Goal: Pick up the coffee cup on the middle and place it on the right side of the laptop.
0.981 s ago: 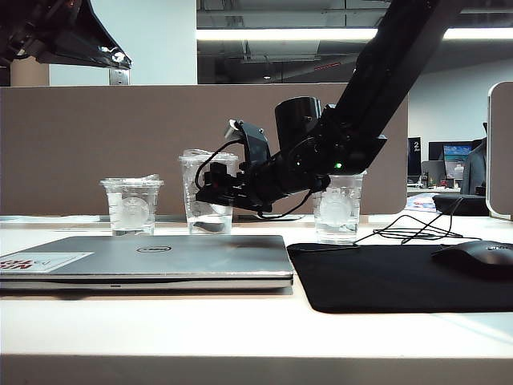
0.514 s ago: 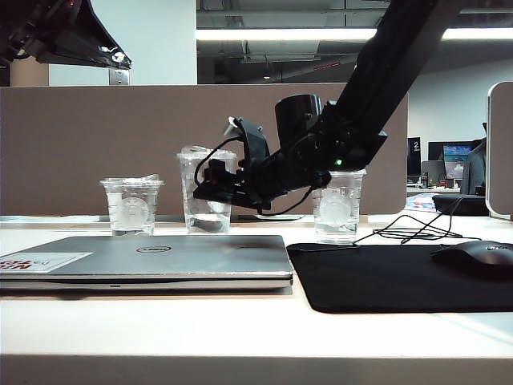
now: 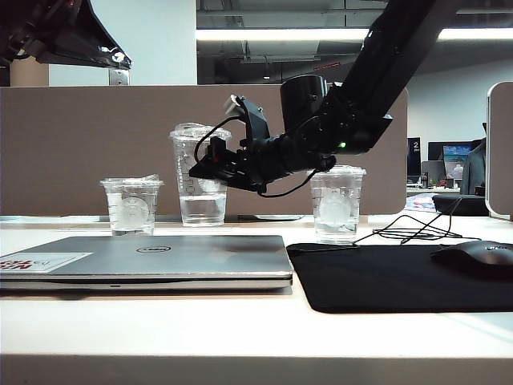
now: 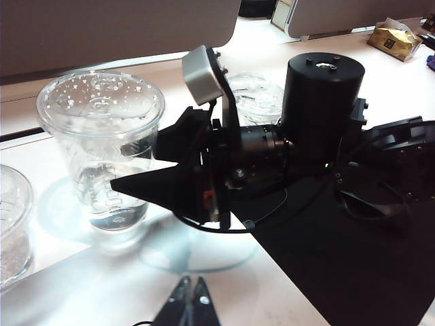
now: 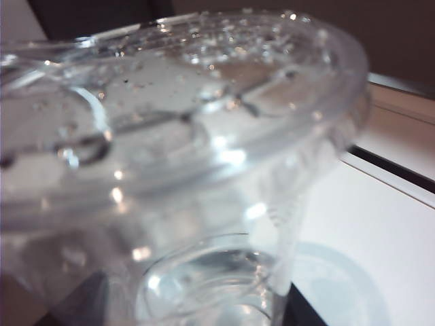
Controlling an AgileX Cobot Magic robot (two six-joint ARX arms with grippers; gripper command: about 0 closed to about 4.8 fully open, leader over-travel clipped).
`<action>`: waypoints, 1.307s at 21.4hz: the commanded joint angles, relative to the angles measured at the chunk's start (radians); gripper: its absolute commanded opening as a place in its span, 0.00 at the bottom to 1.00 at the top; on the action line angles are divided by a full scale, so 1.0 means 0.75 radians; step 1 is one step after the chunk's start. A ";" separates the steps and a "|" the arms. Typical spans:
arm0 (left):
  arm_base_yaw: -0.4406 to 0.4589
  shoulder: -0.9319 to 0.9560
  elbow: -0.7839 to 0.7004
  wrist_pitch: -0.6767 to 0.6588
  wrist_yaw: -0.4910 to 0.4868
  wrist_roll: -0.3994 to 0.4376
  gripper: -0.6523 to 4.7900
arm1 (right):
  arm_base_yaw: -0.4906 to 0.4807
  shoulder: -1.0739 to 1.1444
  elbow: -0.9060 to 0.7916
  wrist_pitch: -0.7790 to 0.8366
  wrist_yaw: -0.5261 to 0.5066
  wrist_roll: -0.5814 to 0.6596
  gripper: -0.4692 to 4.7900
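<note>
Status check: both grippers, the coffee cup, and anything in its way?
Right gripper holding coffee cup, cup lifted. Left gripper shut, idle above table. Medium cup stands toward the laptop's right.

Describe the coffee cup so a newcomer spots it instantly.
Behind the closed silver laptop stand three clear lidded cups. The coffee cup is the middle one, gripped by the right gripper and lifted. It is the tallest, holding a little clear liquid.

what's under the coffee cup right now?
Nothing touching it: the coffee cup, clamped in the right gripper, hangs above the white table, casting a round shadow there. Its base underside isn't visible.
</note>
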 commanded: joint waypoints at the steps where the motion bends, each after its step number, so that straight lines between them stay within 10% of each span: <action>1: 0.001 -0.004 0.003 0.009 0.006 -0.004 0.11 | -0.015 -0.041 0.006 0.048 -0.048 0.039 0.70; 28: 0.001 -0.004 0.003 0.009 0.006 -0.004 0.11 | -0.101 -0.443 -0.581 0.316 -0.155 0.039 0.67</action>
